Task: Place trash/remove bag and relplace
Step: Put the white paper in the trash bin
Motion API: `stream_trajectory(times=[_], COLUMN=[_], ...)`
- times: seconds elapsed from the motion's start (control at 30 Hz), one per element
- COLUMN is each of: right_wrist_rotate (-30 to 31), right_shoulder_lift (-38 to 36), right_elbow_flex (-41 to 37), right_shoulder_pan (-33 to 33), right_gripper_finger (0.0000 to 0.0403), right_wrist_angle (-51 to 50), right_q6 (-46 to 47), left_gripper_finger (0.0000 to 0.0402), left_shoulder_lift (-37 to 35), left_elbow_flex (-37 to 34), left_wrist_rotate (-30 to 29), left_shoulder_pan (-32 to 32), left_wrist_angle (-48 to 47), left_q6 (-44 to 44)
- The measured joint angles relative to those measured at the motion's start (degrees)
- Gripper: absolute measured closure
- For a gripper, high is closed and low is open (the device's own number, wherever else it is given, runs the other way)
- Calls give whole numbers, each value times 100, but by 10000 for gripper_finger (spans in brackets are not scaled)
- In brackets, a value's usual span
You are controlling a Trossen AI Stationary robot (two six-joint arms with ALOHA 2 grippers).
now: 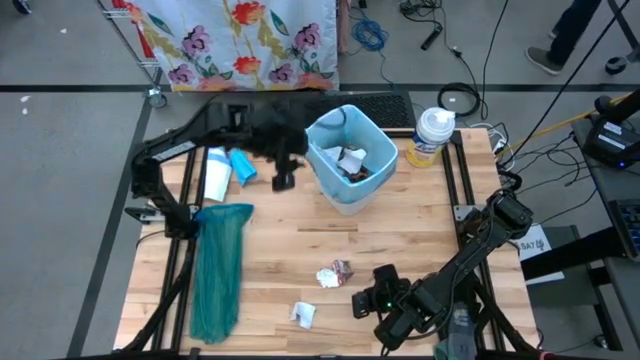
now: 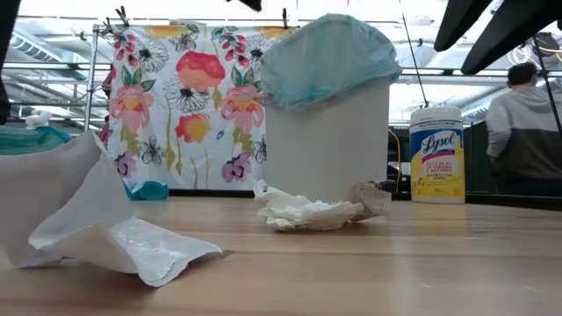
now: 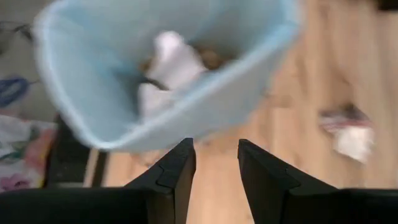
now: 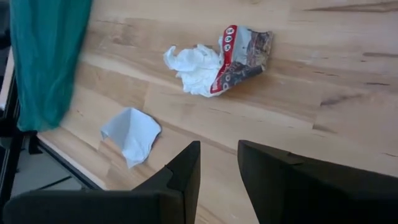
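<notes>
A: Where is the left gripper [image 1: 284,178]?
B: Just beside the white bin [image 1: 350,160], on the side away from the wipes canister [image 1: 430,136]. In its wrist view the two dark fingers [image 3: 177,177] stand apart with nothing between them, so the jaws are released

A: And the pale blue bag [image 1: 325,135]?
B: It lines the bin, its edge folded over the rim; the low view shows it puffed up above the white wall [image 2: 325,140]. Some trash [image 1: 350,164] already lies inside, white paper and brown bits

A: What is on the table [image 1: 400,240] still?
B: A crumpled white tissue with a red-printed wrapper [image 1: 333,273] touching it, near the middle of the front half. A folded white scrap [image 1: 303,315] lies nearer the front edge. A teal-green bag [image 1: 218,270] lies stretched along the left side, with a white and blue packet [image 1: 226,168] beyond it

A: The right gripper [image 1: 365,298]?
B: At the front of the table, near the tissue and wrapper. Its fingers [image 4: 180,174] show a narrow gap and hold nothing

A: Anyone around?
B: A person [image 2: 525,132] in a grey top shows beyond the table in the low view
</notes>
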Motion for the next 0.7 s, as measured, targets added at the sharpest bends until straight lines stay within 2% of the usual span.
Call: stream_trajectory(times=[0.1, 0.23, 0.5, 0.7], right_wrist_rotate=[0, 19, -44, -1335], right_shoulder_lift=[0, 0, 0, 2], right_elbow_flex=[2, 2, 2, 2], right_shoulder_pan=[0, -1, -15, -567], right_gripper_finger=[305, 305, 305, 305], right_wrist_angle=[8, 11, 191, 1035], right_q6=[-245, -600, -1424, -3228], left_gripper_finger=[274, 274, 274, 274], left_shoulder_lift=[-296, -865, -1936, -2578], left_elbow_flex=[-297, -959, -3533, -5347], left_wrist_rotate=[262, 298, -145, -242], left_shoulder_pan=[-497, -1119, -2080, -2697], left_wrist_angle=[358, 701, 1817, 2821], left_q6=[-115, -489, -1904, -3144])
